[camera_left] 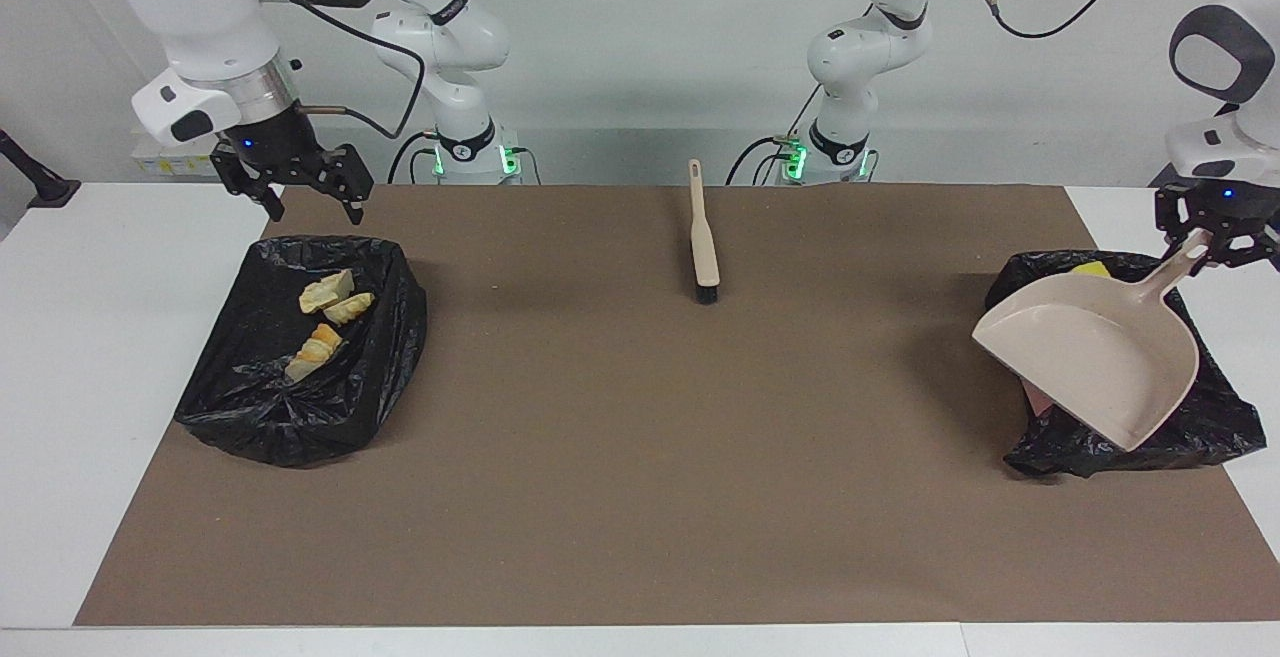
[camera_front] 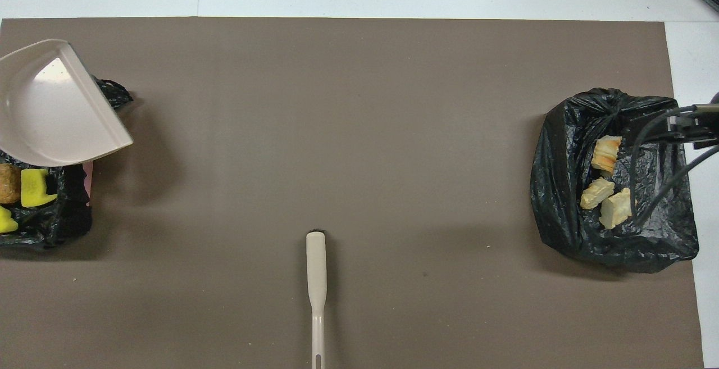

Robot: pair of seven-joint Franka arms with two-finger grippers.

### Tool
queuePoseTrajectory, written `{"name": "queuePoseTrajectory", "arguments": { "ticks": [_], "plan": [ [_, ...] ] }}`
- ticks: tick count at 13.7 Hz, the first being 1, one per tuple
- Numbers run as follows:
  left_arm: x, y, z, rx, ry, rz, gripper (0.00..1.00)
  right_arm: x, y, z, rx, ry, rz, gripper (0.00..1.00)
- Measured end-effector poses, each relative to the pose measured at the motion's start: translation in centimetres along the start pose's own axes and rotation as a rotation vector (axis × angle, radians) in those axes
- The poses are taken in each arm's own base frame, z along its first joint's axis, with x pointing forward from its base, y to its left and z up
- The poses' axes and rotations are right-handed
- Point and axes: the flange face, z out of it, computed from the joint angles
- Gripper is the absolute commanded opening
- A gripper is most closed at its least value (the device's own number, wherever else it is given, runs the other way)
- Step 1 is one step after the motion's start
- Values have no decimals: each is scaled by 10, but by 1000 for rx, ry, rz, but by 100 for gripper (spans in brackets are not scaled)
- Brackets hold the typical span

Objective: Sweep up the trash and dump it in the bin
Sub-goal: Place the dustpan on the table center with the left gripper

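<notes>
Above the sponge bag, the left gripper [camera_left: 1212, 234] clamps the dustpan [camera_left: 1095, 352], hiding most sponges [camera_front: 35, 187], seemingly; the right gripper [camera_left: 297, 192] hangs wide over the pastry bin's [camera_left: 250, 417] edge.

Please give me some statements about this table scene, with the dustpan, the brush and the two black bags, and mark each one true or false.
1. The left gripper holds the beige plastic dustpan by its handle. True.
2. The dustpan is full of trash. False: its pan looks empty.
3. The beige long-handled brush lies on the brown mat, held by no gripper. True.
4. The right gripper is shut on a pastry piece. False: it is open and empty, above the black bag holding three pale pastry pieces.
5. Yellow sponges lie loose on the mat. False: they are in the other black bag.
</notes>
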Motion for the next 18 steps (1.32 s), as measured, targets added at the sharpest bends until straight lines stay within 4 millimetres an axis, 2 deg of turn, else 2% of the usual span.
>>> {"name": "queuePoseTrajectory", "arguments": {
  "ticks": [2,6,10,13,15,18],
  "plan": [
    [53,26,12,-51,30,-116,0,-7,1,-6,0,-8,32,100],
    [168,100,22,-95,21,-362,0,-9,0,-7,6,-9,41,100],
    [259,169,22,-100,69,-601,0,-9,-2,-7,6,-9,37,100],
    [332,225,46,-111,110,-776,0,-9,-2,-7,6,-9,37,100],
    [363,255,61,-125,111,-809,0,-9,-2,-7,6,-9,37,100],
    [392,276,72,-192,150,-901,0,-9,-2,-7,6,-9,37,100]
  ]
}}
